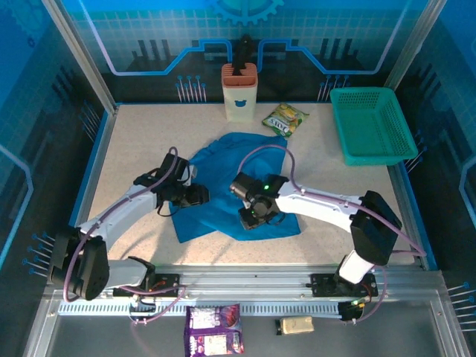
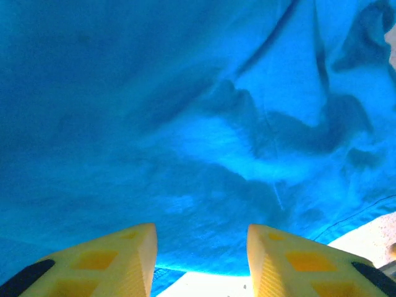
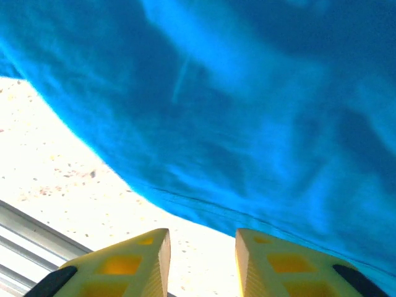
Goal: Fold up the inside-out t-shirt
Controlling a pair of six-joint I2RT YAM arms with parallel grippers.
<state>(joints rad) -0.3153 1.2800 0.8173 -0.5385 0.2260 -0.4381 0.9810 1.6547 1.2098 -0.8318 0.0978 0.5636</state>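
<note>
T-shirt [image 1: 223,163] crumpled on tabletop [image 1: 134,149]; left end effector [image 1: 198,195] at its nine o'clock, right end effector [image 1: 253,216] at five, both released. Snack packet [image 1: 285,119] at one o'clock, basket [image 1: 372,126] at two.

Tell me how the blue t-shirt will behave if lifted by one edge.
The t-shirt will probably be floppy: it lies rumpled, with soft creases. Lifted by its hem, it would likely droop rather than hold shape. Pushed, the thin cloth may bunch up instead of sliding across the table.
</note>
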